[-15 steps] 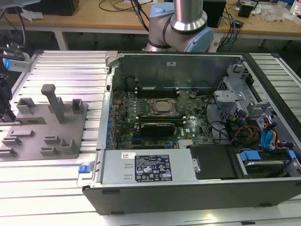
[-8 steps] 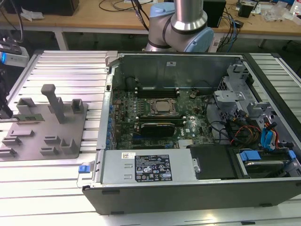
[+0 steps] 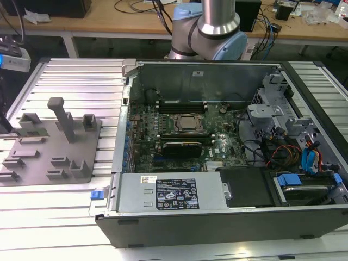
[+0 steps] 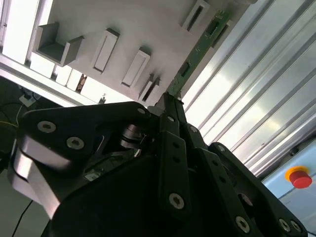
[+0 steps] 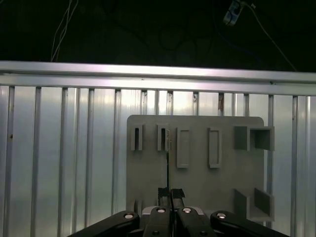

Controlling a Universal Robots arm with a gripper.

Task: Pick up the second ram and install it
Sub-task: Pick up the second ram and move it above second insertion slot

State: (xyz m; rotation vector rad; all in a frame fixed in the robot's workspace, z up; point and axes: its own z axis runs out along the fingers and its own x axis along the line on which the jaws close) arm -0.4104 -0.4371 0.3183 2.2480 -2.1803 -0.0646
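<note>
Second wrist view, nearest first: the black end effector [image 4: 169, 98] has its fingers pressed together on one end of the second ram [image 4: 200, 49]. It is a thin green stick with small dark chips, and it runs away from the fingertips along the edge of a grey holder plate [image 4: 123, 24]. Raised slotted blocks stand on that plate. The ribbed metal desk [image 4: 247, 89] lies under and beside it, and a red button [image 4: 298, 177] sits beyond the desk's rim.

In the first wrist view the stick appears edge-on as a thin dark line leading from the fingertips to one of the plate's slotted blocks. Whether its far end sits in that slot or hangs clear of it I cannot tell. Past the plate come the desk's ribs, its bright rail, then dark floor with cables.

In the exterior view an open computer case [image 3: 217, 217] lies on the desk with its main board [image 3: 163, 117] bare. The holder plate sits at the exterior view's left, apart from the case, and the arm [image 3: 217, 22] rises behind.
</note>
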